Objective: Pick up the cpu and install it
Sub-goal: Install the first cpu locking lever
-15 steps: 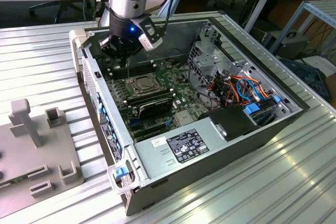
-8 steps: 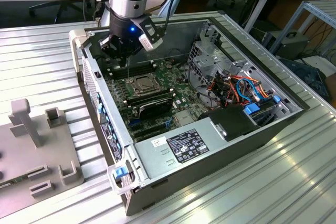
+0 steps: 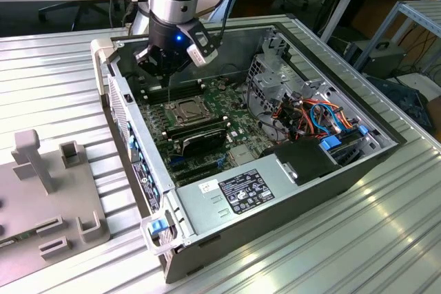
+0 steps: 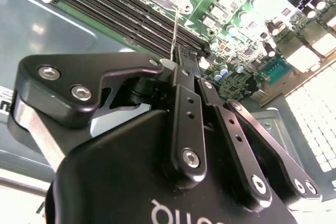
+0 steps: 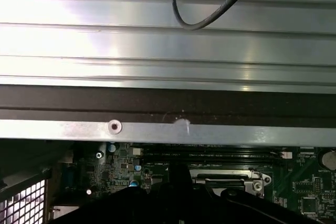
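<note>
Fingers look pressed together, with a thin edge-on sliver at their tips, though I cannot tell for sure what it is or whether they hold anything. Gripper hangs inside the open computer case on the ribbed tabletop, at 11 o'clock from the motherboard socket, near the memory slots

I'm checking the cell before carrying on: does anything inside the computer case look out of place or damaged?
Nothing looks spilled or broken. One thing stands out: a thin metal rod sticks up from the motherboard beside the socket, right at the tip of the claw, probably the socket's lever.
</note>
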You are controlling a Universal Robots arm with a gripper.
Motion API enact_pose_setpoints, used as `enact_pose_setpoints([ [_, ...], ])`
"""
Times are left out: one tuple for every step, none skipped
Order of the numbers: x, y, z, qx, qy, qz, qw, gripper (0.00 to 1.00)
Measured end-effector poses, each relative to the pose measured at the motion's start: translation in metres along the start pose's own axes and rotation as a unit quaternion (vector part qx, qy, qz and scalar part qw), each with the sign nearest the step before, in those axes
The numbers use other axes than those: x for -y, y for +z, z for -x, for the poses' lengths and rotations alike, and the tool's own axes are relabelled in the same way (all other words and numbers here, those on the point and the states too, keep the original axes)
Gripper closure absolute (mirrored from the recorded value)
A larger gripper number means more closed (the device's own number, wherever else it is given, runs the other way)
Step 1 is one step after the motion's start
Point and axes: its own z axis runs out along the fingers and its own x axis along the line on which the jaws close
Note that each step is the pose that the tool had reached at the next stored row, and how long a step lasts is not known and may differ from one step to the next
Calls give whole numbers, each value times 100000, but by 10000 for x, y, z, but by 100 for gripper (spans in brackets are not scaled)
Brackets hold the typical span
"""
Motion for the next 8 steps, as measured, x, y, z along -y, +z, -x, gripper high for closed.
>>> enact_pose_setpoints([
  [0,0,14,-3,-9,-3,100000,89],
  [1,0,32,-2,-21,-4,100000,89],
  [2,0,49,-2,-36,-2,100000,89],
  [3,0,66,-5,-47,-3,100000,89],
  [4,1,89,-7,-57,-1,100000,89],
  [5,0,109,-10,-68,-4,100000,89],
  [5,1,124,-14,-84,-7,100000,89],
  [6,0,128,-20,-133,-10,100000,89],
])
